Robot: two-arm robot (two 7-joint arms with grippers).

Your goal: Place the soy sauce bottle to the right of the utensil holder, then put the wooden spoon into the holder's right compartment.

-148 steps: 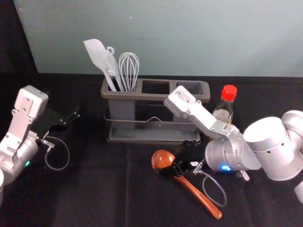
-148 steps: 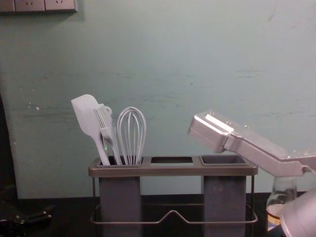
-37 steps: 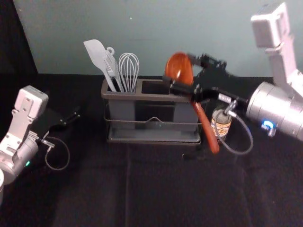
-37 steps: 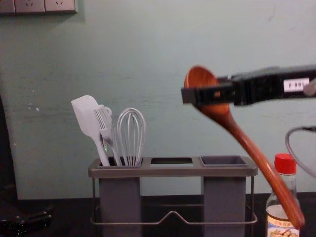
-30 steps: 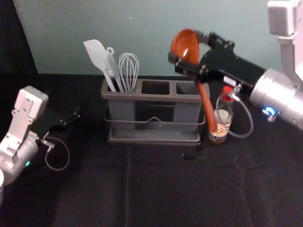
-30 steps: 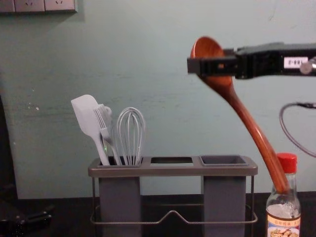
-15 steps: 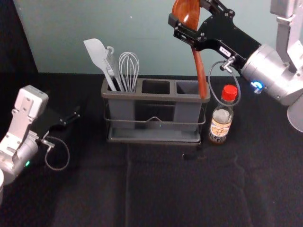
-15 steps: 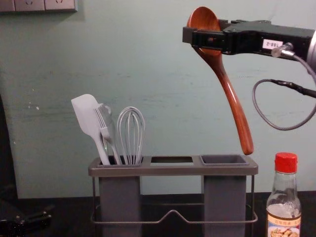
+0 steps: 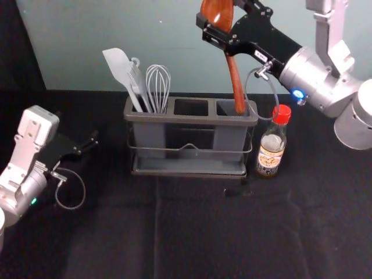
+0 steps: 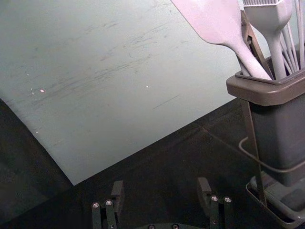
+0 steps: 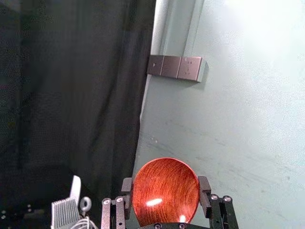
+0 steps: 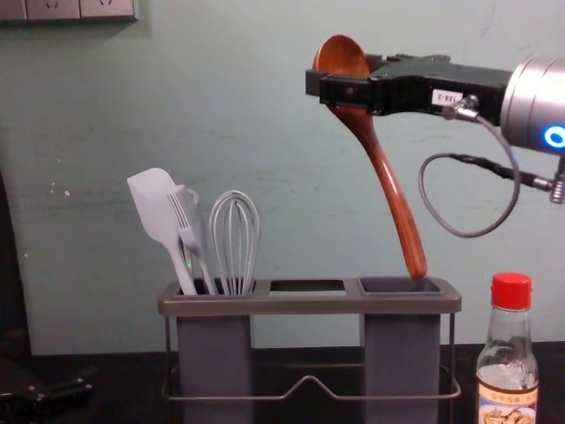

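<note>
My right gripper (image 9: pixel 222 28) is high above the utensil holder (image 9: pixel 192 121), shut on the bowl of the wooden spoon (image 9: pixel 235 81). In the chest view the spoon (image 12: pixel 392 190) hangs with its handle slanting down, the tip at the right compartment's opening (image 12: pixel 399 286). The right wrist view has the spoon's bowl (image 11: pixel 165 191) between the fingers of the right gripper (image 11: pixel 165 193). The soy sauce bottle (image 9: pixel 272 142) stands upright just right of the holder. My left gripper (image 9: pixel 87 145) is parked at the left; in its wrist view this gripper (image 10: pixel 161 191) is open.
A white spatula (image 9: pixel 119 67), a brush and a whisk (image 9: pixel 158 84) stand in the holder's left compartment. Behind the black table (image 9: pixel 192 232) rises a pale wall. A cable loop (image 12: pixel 468 231) hangs from the right gripper, above and left of the bottle cap.
The right gripper has carried the spoon up from the table, then leftward over the holder, lowering it a little in the last half second. The bottle and left arm look unmoved.
</note>
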